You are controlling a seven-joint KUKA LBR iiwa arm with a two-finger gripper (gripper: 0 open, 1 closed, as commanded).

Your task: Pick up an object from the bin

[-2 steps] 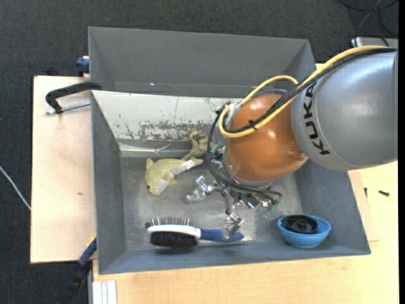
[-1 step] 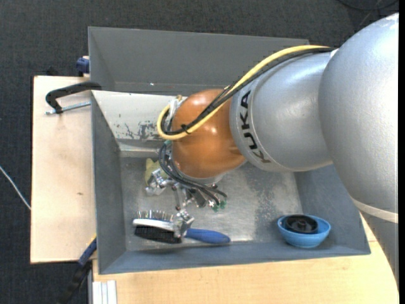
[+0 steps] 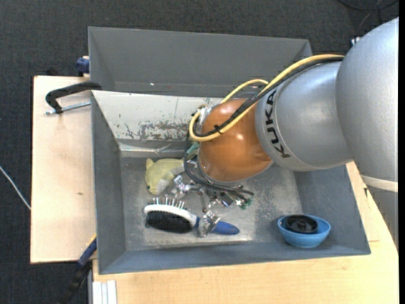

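My gripper (image 3: 206,202) hangs low in the middle of the bin, under the arm's orange cover, and its metal parts reach down to the floor of the bin. Just below and left of it lies a hairbrush (image 3: 169,220) with a white back, black bristles and a blue handle pointing right. The gripper's lowest metal part sits right at the spot where the brush head meets the handle. A pale yellow, soft-looking lump (image 3: 161,172) rests to the gripper's upper left, close against it.
A blue round bowl with a black round thing in it lies in the bin's front right corner, well apart from the gripper. The big grey arm covers the bin's right back part.
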